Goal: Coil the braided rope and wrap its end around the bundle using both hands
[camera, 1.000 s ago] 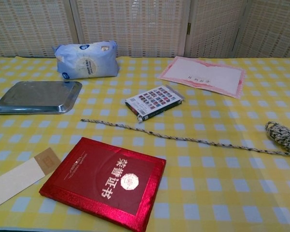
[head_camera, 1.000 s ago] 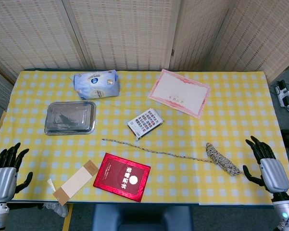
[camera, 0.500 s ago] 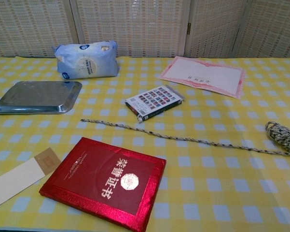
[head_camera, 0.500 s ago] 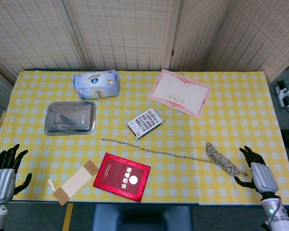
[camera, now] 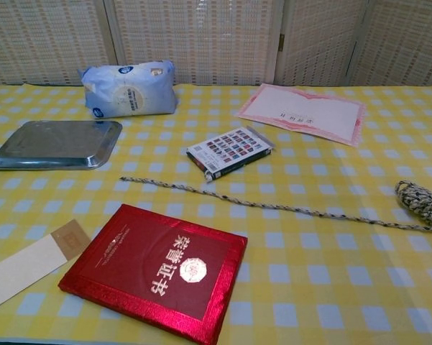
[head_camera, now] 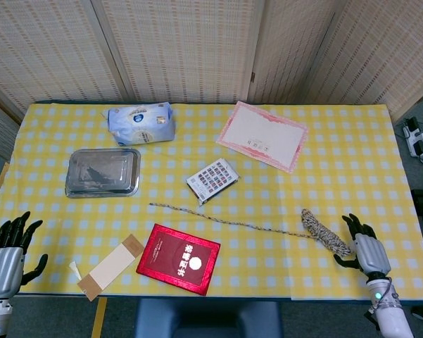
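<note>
The braided rope (head_camera: 232, 223) lies stretched across the yellow checked tablecloth, its free end at the left near the red booklet. At the right it ends in a coiled bundle (head_camera: 324, 233), seen also at the chest view's right edge as the bundle (camera: 423, 203) with the rope (camera: 273, 205) running left. My right hand (head_camera: 361, 245) is at the table's front right edge, just right of the bundle, fingers spread, holding nothing. My left hand (head_camera: 8, 252) hangs off the front left corner, fingers apart and empty. Neither hand shows in the chest view.
A red booklet (head_camera: 178, 258) and a paper strip (head_camera: 111, 266) lie at the front. A metal tray (head_camera: 103, 172), a tissue pack (head_camera: 141, 123), a card box (head_camera: 212, 179) and a pink-edged certificate (head_camera: 262, 135) sit further back.
My right hand has moved left and toward the front edge, closing in on the coiled bundle. My left hand has sunk slightly lower. The rope has not moved.
</note>
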